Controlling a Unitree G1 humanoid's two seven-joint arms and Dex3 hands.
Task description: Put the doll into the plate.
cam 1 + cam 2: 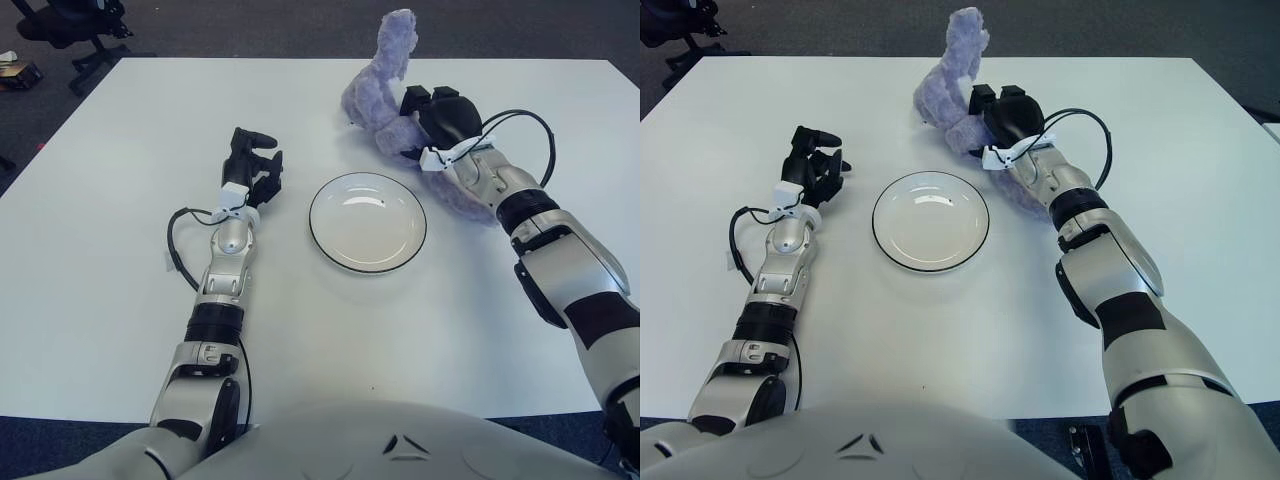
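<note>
A fluffy lilac doll [385, 85] lies at the back right of the white table [120, 250], one limb sticking up. My right hand [432, 118] is shut on the doll's middle, just behind and to the right of the plate. The white plate [367, 221] with a dark rim sits empty at the table's centre. Part of the doll shows under my right forearm [455, 200]. My left hand [250, 165] shows to the left of the plate, fingers curled, holding nothing.
A black office chair [70, 25] stands on the dark carpet beyond the table's far left corner. Cables loop along both forearms. The table's far edge runs just behind the doll.
</note>
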